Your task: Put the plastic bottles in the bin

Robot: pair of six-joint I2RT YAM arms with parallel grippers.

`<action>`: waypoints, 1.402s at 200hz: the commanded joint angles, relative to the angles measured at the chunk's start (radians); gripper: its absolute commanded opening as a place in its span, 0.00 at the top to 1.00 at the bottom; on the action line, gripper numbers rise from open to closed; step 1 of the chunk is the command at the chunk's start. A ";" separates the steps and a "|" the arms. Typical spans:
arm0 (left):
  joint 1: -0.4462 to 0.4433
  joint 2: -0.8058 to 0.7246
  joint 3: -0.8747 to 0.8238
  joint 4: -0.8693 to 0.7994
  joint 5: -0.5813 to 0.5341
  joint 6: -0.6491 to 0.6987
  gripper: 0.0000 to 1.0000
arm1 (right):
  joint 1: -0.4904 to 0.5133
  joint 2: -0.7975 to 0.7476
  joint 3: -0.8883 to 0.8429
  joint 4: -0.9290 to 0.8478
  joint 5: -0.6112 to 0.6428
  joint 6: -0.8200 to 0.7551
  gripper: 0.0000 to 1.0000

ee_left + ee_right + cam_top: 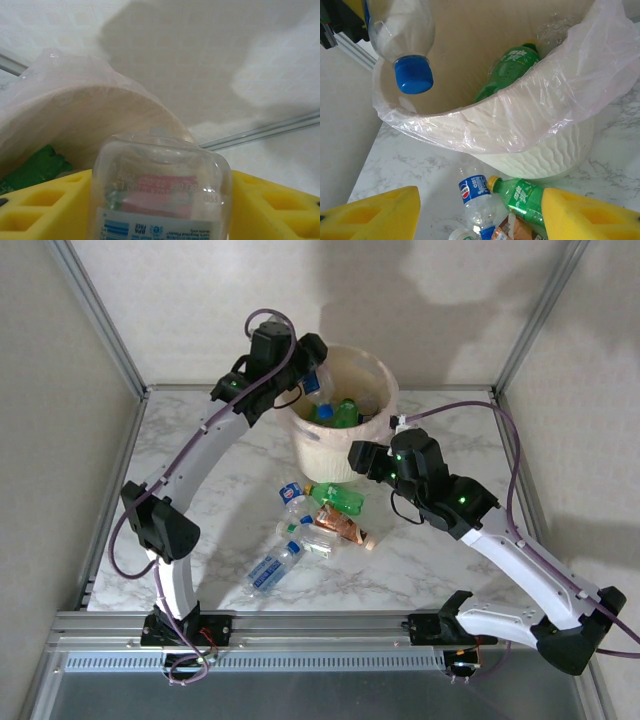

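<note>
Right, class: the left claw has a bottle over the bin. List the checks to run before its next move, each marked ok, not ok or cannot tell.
1. Clear bottle hangs cap down over the mouth of the bin: ok.
2. Bottle sits between the yellow pads of the left claw: ok.
3. Room inside, beside the green bottle lying there: ok.
4. Liner folded over the rim: ok.
5. Right claw open, empty, beside the bin and off the drop path: ok.
6. Firmness of the grip: cannot tell.
</note>
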 commanded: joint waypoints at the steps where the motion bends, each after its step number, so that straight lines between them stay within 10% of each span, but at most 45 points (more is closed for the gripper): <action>1: 0.003 0.002 0.039 0.012 -0.005 -0.015 0.36 | 0.009 -0.015 -0.006 0.014 0.007 0.011 0.33; 96: -0.002 -0.154 -0.059 -0.005 -0.089 0.045 0.24 | 0.009 -0.016 0.008 0.001 0.024 0.005 0.32; 154: -0.018 -0.536 -0.493 0.015 -0.144 0.171 0.19 | 0.010 0.000 0.008 0.026 0.017 -0.007 0.31; 218: -0.151 -0.850 -1.001 -0.188 -0.128 0.258 0.17 | 0.010 0.021 0.009 0.049 0.009 -0.015 0.28; 280: -0.391 -0.801 -1.239 -0.258 -0.119 0.127 0.09 | 0.010 0.047 0.009 0.073 0.006 -0.014 0.17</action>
